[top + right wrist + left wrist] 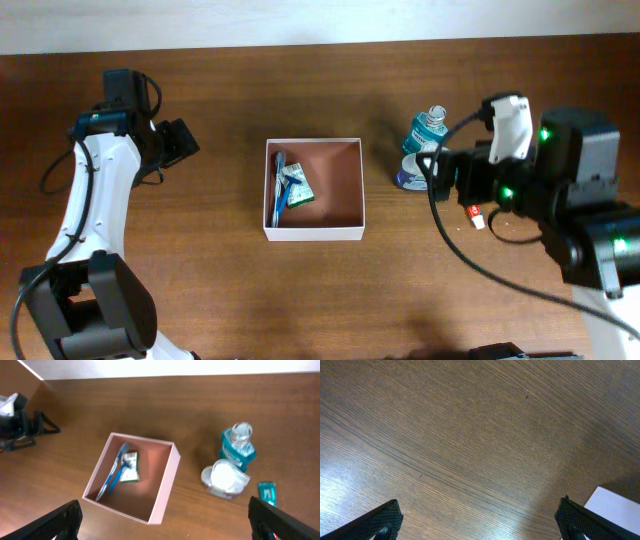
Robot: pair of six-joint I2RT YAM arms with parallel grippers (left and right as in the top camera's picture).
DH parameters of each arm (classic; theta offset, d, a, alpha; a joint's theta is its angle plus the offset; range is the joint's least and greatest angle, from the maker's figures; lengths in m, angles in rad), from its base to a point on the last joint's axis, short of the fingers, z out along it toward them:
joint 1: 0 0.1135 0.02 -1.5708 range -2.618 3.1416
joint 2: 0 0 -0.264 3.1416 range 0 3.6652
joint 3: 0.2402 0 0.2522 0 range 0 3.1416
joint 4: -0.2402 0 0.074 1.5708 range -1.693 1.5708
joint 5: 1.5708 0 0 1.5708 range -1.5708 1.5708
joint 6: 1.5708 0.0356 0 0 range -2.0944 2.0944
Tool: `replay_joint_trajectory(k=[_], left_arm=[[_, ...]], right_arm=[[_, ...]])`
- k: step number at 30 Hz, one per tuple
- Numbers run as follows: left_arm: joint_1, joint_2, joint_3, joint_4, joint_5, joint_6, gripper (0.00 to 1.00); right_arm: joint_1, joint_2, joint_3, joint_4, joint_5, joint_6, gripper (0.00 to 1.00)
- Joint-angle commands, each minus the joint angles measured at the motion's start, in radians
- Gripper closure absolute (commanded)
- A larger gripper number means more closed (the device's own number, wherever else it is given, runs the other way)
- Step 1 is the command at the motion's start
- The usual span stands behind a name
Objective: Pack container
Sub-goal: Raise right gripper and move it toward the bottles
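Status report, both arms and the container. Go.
Left end effector open, empty. Right end effector open, empty. Container holds toothbrush, packet. Bottle, tub outside; nothing blocking.

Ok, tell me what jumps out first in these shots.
The white-walled container sits mid-table, a blue toothbrush and green packet lying along its left wall. Just right of it, outside, sit a teal mouthwash bottle and a clear lidded tub.

The wooden table (300, 300) carries the container (313, 233) at centre. Right of it stand a teal bottle (428, 130) and a clear tub (408, 178); a red-white item (476, 217) lies nearer.
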Motion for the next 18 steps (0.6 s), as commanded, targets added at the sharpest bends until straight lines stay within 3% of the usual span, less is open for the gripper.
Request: replay_joint_trajectory(k=[1,9,18], left_arm=[[0.003,-0.023,0.014,-0.001,-0.008,0.005,0.01],[0.003,-0.023,0.014,-0.001,-0.008,0.005,0.01],[0.003,-0.023,0.014,-0.001,-0.008,0.005,0.01]], right_arm=[[-0.005,0.036,0.024,0.023,0.051,-0.026,0.02],[-0.004,0.083,0.024,0.03,0.072,-0.005,0.02],[-0.004,0.183,0.026,0.022,0.295,0.076,0.02]])
